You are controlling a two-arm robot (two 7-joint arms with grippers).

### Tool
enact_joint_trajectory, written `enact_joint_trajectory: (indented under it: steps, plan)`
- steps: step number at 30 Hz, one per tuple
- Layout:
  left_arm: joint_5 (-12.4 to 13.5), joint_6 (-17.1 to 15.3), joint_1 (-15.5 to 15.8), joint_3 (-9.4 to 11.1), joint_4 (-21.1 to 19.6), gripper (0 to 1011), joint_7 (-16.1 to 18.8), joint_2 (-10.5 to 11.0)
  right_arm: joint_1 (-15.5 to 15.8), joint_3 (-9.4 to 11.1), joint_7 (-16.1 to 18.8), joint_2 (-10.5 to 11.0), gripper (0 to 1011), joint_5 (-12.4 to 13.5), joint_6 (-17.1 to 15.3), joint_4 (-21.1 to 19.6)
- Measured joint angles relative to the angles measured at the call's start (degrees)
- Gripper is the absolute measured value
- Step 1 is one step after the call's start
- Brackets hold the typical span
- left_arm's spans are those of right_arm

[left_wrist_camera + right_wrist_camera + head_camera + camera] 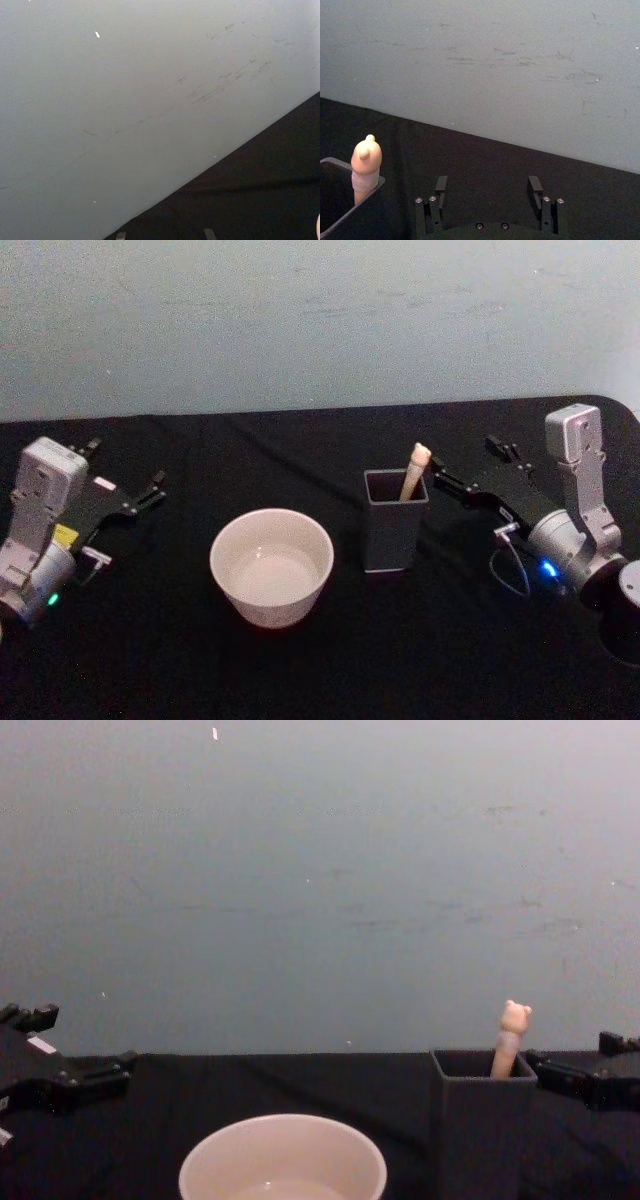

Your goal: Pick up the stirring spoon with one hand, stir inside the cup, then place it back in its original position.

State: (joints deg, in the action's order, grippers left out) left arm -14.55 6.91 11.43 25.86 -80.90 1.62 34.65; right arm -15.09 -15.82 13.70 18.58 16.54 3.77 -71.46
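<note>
Just off the right gripper [441,476] fingertips: stirring spoon [413,472] upright in the dark grey holder box [395,520], bear head above rim. Right fingers [440,186] apart, empty, not touching spoon. Cup [271,566] on black worktop [150,640] between both grippers. Left gripper [155,488] well clear of cup, finger state: open.

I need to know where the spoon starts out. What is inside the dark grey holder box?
The stirring spoon stands inside the holder box, leaning on its far right corner. Its beige bear-topped handle sticks out; its neck and bowl are hidden by the walls.
</note>
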Motion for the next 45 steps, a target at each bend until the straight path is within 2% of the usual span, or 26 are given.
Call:
enact_joint_trajectory:
  steps: [45]
  plan:
    - [0.0, 0.0, 0.0, 0.0, 0.0, 1001, 0.0, 0.0, 0.02, 0.06, 0.13, 0.21, 1003, 0.43, 0.09, -0.42]
